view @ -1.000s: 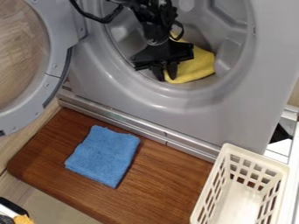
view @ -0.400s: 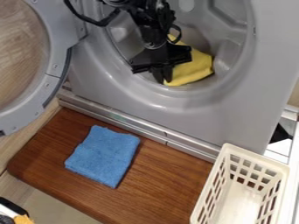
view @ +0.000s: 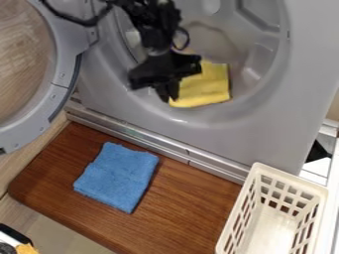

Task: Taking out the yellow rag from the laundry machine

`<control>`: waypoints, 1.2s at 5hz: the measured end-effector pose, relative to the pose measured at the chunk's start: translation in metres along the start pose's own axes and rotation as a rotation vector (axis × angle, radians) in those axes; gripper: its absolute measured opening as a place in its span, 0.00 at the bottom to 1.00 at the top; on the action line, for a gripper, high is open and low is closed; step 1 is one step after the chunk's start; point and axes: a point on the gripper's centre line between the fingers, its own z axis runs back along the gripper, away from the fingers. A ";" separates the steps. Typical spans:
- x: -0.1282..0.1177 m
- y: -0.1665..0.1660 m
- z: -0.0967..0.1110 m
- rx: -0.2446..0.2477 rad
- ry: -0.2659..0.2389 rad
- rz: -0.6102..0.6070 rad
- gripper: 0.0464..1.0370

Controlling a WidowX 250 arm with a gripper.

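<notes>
One yellow cloth rag [view: 204,88] sits low in the round grey washer opening [view: 198,118]. Our black two-finger gripper [view: 168,97] looks clamped on its lower-left corner; the bulk lies right of the fingertips. We'd pull outward, clear of the opening.

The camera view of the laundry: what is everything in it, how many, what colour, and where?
laundry machine: one, grey, top and centre
round door: one, grey-rimmed, open at left
yellow rag: one, yellow, low in the machine's opening
blue cloth: one, blue, on the board
board: one, brown wood, below the machine
basket: one, cream, lower right
orange item: one, orange, bottom-left corner; cannot tell what
arm: one, black, from the top edge
claw: one, black, at the rag's left corner
</notes>
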 end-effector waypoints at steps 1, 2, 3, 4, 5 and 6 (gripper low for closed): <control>-0.013 0.007 0.018 -0.012 0.031 0.003 0.02; -0.023 0.023 0.031 -0.002 0.043 0.029 0.02; -0.048 0.042 0.030 0.000 0.095 0.015 0.02; -0.072 0.053 0.027 -0.005 0.132 -0.011 0.02; -0.093 0.059 0.021 -0.024 0.170 -0.043 0.02; -0.112 0.059 0.014 -0.040 0.202 -0.086 0.02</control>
